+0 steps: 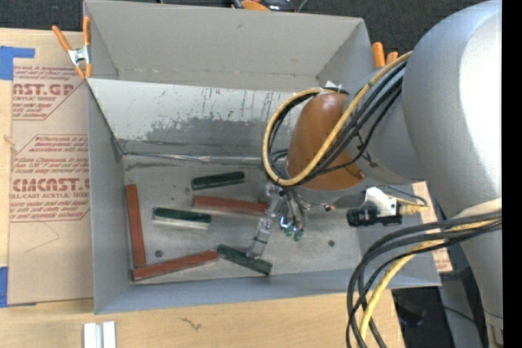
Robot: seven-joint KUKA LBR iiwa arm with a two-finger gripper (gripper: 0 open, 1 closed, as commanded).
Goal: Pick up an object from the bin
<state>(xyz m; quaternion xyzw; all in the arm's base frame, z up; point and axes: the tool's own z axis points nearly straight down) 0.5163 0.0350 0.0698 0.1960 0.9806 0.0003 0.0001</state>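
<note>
My gripper (pixel 267 234) hangs low in the bin's right half, under the orange wrist cover. Its tip stands just above the right end of a short dark green bar (pixel 244 259) that lies slanted near the front wall; I cannot tell whether they touch. A reddish-brown bar (pixel 227 205) lies just left of the gripper, its right end under the gripper body. Farther back, a second dark green bar (pixel 218 179) rests on the floor.
A green-and-white bar (pixel 181 217) lies left of centre. Two long red-brown bars form an L at the front left: one along the left wall (pixel 134 228), one along the front (pixel 175 265). The arm and its cables cover the bin's right side.
</note>
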